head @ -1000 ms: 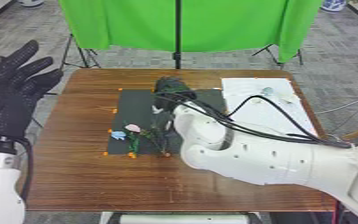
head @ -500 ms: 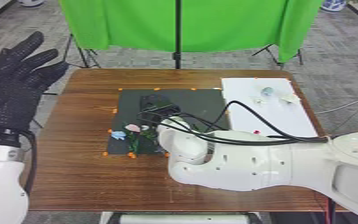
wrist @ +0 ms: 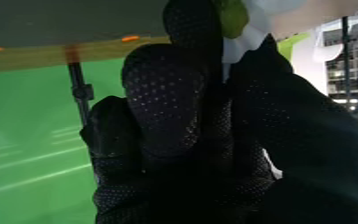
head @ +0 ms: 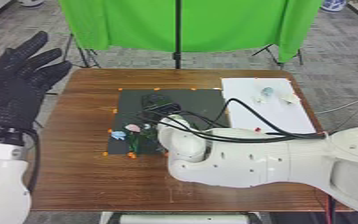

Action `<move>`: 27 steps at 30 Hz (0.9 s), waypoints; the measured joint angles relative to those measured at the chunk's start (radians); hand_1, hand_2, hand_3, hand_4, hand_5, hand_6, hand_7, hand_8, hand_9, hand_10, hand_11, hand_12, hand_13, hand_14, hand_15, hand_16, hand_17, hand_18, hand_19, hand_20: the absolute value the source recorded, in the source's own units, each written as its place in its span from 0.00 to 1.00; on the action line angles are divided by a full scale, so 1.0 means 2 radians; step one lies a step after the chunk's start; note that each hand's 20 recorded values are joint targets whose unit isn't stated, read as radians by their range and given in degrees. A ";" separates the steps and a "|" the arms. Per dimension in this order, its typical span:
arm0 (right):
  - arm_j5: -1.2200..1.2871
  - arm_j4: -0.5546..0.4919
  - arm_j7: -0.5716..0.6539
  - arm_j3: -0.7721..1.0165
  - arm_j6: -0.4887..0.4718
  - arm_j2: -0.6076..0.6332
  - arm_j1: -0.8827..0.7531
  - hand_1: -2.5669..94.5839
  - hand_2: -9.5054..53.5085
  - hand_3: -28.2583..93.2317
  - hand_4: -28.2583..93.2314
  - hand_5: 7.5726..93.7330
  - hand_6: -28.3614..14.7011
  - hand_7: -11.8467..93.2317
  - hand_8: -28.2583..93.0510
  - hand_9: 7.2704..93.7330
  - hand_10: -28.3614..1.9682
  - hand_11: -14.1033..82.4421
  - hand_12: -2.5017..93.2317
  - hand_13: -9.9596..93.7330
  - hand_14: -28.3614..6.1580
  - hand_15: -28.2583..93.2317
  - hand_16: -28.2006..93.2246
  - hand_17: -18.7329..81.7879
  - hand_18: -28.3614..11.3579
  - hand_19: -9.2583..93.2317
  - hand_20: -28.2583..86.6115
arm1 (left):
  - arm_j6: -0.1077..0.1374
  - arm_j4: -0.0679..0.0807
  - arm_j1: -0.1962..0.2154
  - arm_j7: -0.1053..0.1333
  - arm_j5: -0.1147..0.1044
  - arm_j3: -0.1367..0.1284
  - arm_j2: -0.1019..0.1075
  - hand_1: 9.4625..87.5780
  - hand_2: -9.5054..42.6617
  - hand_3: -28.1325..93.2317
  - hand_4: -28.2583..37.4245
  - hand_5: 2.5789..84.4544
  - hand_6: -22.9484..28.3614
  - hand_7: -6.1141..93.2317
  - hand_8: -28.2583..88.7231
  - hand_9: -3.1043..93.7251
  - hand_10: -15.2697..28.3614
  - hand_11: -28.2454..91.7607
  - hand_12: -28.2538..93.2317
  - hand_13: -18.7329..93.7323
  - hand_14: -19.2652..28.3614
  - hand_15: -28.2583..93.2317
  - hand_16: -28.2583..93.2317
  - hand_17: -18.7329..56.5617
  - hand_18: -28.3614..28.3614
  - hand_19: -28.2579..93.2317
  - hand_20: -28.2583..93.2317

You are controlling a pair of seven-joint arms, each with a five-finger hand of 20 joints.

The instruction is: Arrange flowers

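The right hand (head: pixel 163 108) pinches a white flower (wrist: pixel 246 37) above the dark mat (head: pixel 182 95) mid-frame; a low swing back could drag the pink flower (head: pixel 133 128) lower left askew.

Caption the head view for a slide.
Flower arranging: right robot hand over a dark mat, near a pink flower and a blue flower; left robot hand open at left.

left hand (head: pixel 8 92) spread, right hand (head: pixel 160 105) lowered

green backdrop (head: pixel 127 27), 1 black pole (head: pixel 177 35)
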 measured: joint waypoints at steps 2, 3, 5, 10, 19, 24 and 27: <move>-0.005 0.003 -0.003 0.010 -0.006 0.000 -0.004 0.53 0.00 0.81 0.00 0.73 0.67 0.32 0.22 0.92 0.69 0.34 0.34 0.87 0.73 0.78 0.38 0.64 0.29 1.00 0.60 | 0.001 0.003 -0.012 -0.007 0.001 0.005 -0.001 0.15 0.34 0.86 0.00 0.40 0.64 0.18 0.17 0.35 0.79 0.44 0.32 0.39 0.98 0.67 0.15 0.16 0.93 0.75 0.29; -0.008 0.004 -0.004 0.014 -0.009 0.000 -0.005 0.52 0.00 0.81 0.00 0.73 0.67 0.32 0.22 0.91 0.68 0.34 0.33 0.87 0.72 0.78 0.38 0.64 0.29 1.00 0.60 | 0.001 0.004 -0.018 -0.011 0.001 0.007 -0.001 0.15 0.34 0.86 0.00 0.40 0.64 0.18 0.17 0.35 0.79 0.44 0.32 0.39 0.98 0.67 0.15 0.16 0.93 0.75 0.29; -0.014 0.007 -0.007 0.018 -0.015 0.000 -0.006 0.52 0.00 0.81 0.00 0.72 0.67 0.32 0.22 0.91 0.68 0.35 0.33 0.86 0.72 0.78 0.38 0.64 0.29 1.00 0.60 | 0.001 0.006 -0.030 -0.019 0.002 0.011 -0.002 0.15 0.34 0.86 0.00 0.40 0.64 0.18 0.17 0.35 0.78 0.44 0.32 0.39 0.98 0.67 0.15 0.16 0.93 0.75 0.29; -0.021 0.013 -0.016 0.028 -0.035 0.000 -0.008 0.52 0.00 0.81 0.00 0.73 0.67 0.32 0.22 0.91 0.67 0.36 0.32 0.86 0.72 0.78 0.38 0.64 0.29 1.00 0.60 | 0.003 0.011 -0.052 -0.029 0.004 0.020 -0.002 0.15 0.34 0.86 0.00 0.41 0.64 0.18 0.17 0.35 0.78 0.44 0.32 0.39 0.98 0.67 0.15 0.16 0.93 0.75 0.29; -0.014 0.008 0.011 -0.061 -0.011 -0.009 0.037 0.50 0.00 0.82 0.00 0.72 0.68 0.30 0.20 0.88 0.65 0.39 0.29 0.86 0.71 0.78 0.38 0.63 0.29 1.00 0.59 | -0.003 0.010 -0.033 0.000 0.002 0.008 0.000 0.15 0.34 0.86 0.00 0.41 0.64 0.18 0.17 0.35 0.78 0.44 0.32 0.39 0.98 0.67 0.15 0.16 0.93 0.75 0.29; -0.011 0.006 0.019 -0.052 -0.014 -0.010 0.036 0.47 0.00 0.83 0.00 0.71 0.67 0.30 0.14 0.86 0.63 0.43 0.25 0.85 0.70 0.78 0.38 0.63 0.28 1.00 0.59 | -0.006 0.008 -0.003 0.009 0.002 0.001 0.000 0.15 0.34 0.87 0.00 0.41 0.64 0.18 0.17 0.35 0.78 0.44 0.32 0.39 0.98 0.67 0.15 0.16 0.93 0.75 0.29; -0.011 0.006 0.019 -0.043 -0.016 -0.010 0.031 0.46 0.00 0.84 0.00 0.69 0.66 0.29 0.13 0.84 0.61 0.46 0.23 0.85 0.70 0.79 0.37 0.63 0.28 1.00 0.59 | -0.006 0.008 -0.003 0.006 0.002 0.002 0.000 0.15 0.34 0.87 0.00 0.41 0.64 0.18 0.17 0.35 0.78 0.44 0.32 0.39 0.98 0.67 0.15 0.16 0.93 0.75 0.29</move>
